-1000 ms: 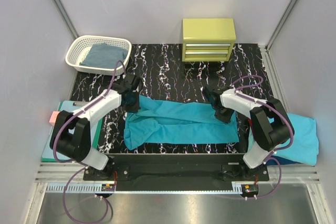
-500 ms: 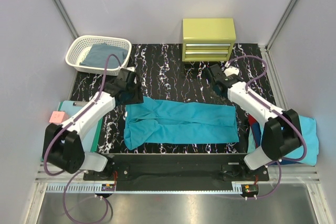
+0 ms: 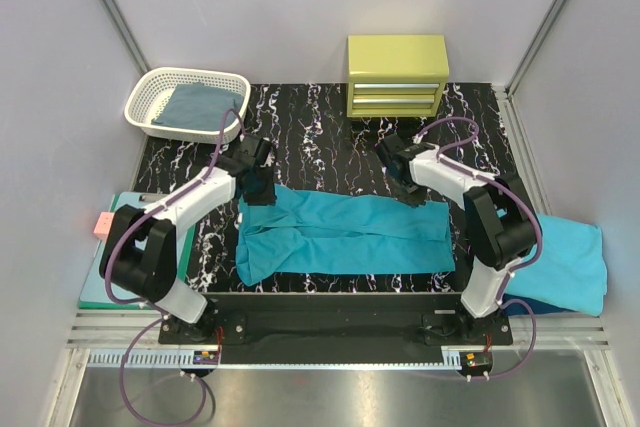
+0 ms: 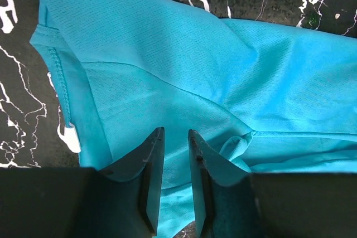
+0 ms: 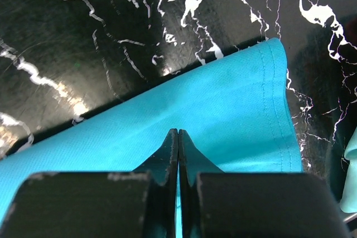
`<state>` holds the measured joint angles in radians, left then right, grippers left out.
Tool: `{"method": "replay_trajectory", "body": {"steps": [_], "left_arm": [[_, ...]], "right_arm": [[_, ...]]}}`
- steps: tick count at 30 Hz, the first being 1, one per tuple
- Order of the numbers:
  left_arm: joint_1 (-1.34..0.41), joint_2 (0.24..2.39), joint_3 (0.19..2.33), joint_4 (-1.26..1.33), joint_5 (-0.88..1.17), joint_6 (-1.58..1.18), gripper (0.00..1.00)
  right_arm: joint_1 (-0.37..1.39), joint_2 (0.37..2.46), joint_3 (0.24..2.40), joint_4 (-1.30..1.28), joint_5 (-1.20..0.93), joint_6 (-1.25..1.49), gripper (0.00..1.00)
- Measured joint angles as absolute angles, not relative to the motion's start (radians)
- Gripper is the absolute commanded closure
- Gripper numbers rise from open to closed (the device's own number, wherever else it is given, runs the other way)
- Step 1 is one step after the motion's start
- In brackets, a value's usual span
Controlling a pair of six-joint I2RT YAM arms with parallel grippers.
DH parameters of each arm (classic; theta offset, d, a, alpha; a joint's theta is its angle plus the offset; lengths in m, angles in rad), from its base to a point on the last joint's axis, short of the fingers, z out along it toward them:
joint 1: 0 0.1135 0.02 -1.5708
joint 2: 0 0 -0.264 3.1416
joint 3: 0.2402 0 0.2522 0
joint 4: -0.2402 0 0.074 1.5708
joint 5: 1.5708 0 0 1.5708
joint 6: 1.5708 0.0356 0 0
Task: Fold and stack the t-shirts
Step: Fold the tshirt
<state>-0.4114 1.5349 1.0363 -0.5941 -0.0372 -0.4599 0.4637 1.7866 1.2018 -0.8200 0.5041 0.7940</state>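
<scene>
Lying folded: teal t-shirt; right tool closed, left tool slightly parted.

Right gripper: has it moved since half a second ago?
Yes. The right gripper came back from the yellow drawer chest toward the teal t-shirt's far edge.

Seen from above, my workspace was brightly and evenly lit, everything sharp, with only soft shadows under my arms on the black table. My left wrist camera caught the teal shirt crisply down to its weave, while the left gripper sat dark and slightly blurred at the bottom. My right wrist camera showed pale glare on the glossy table at the left.
</scene>
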Motion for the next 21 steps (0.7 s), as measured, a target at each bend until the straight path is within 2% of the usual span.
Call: {"method": "replay_trajectory", "body": {"steps": [19, 21], "left_arm": [[-0.414, 1.581, 1.018, -0.697, -0.043, -0.449, 0.83], [-0.417, 1.58, 1.01, -0.708, -0.048, -0.447, 0.82]], "right_arm": [[0.421, 1.906, 1.276, -0.908, 0.503, 0.834, 1.0], [0.416, 1.913, 1.282, -0.913, 0.503, 0.835, 1.0]]}}
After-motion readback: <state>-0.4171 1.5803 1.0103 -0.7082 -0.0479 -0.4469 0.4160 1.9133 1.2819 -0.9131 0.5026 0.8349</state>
